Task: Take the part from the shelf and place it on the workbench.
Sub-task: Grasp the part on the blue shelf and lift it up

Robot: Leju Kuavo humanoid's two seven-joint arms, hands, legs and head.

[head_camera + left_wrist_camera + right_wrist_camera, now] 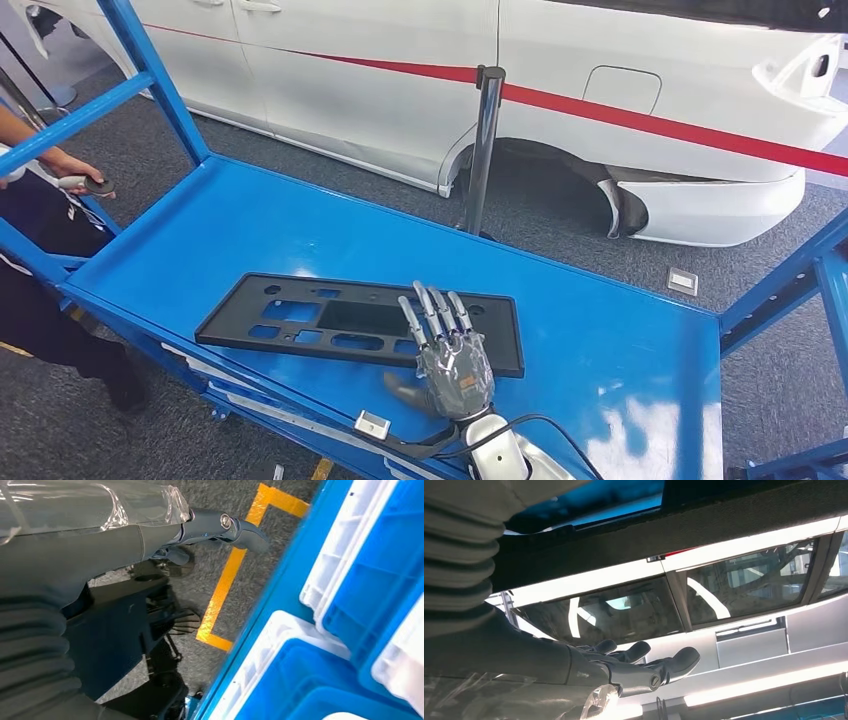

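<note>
The part (320, 318) is a long flat black plastic panel with several cut-outs, lying flat on the blue metal bench (250, 225). My right hand (450, 355) is over the panel's right end, palm down, with its fingers stretched out towards the car and holding nothing. In the right wrist view the panel (724, 520) runs as a dark band, with a gap between it and my right hand (639, 662). In the left wrist view my left hand (210, 527) hangs beside blue and white bins (350, 630), thumb out, with nothing in it.
A white car (560, 70) stands just behind the bench, with a grey stanchion post (483, 150) and its red belt between them. A person at the far left holds a small dark disc (97, 185). Blue frame bars (150, 70) rise at the bench's left and right ends.
</note>
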